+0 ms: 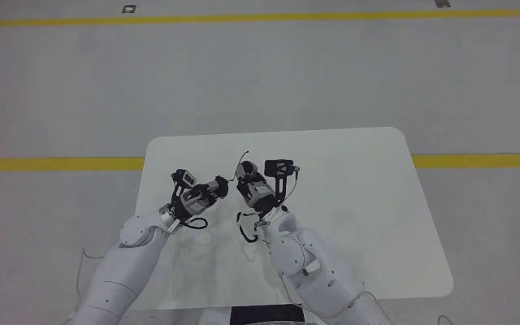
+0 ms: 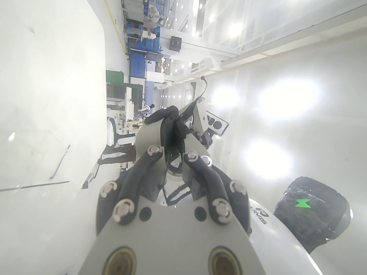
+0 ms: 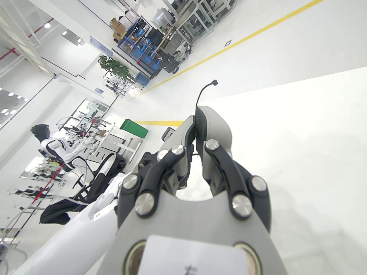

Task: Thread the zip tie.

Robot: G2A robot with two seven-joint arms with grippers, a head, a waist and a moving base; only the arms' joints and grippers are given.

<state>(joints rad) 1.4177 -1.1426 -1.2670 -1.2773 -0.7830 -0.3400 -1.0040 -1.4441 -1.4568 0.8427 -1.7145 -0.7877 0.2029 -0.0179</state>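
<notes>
Above the middle of the table (image 1: pixel 366 162), the right gripper (image 3: pixel 195 127) pinches the black zip tie (image 3: pixel 200 92), the left gripper (image 2: pixel 172 118) just beside it, fingers drawn together.

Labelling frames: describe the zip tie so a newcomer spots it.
Above the middle of the white table, two arms meet. The zip tie is the thin black strip curving out of the shut right hand, ending in a small blocky head.
</notes>
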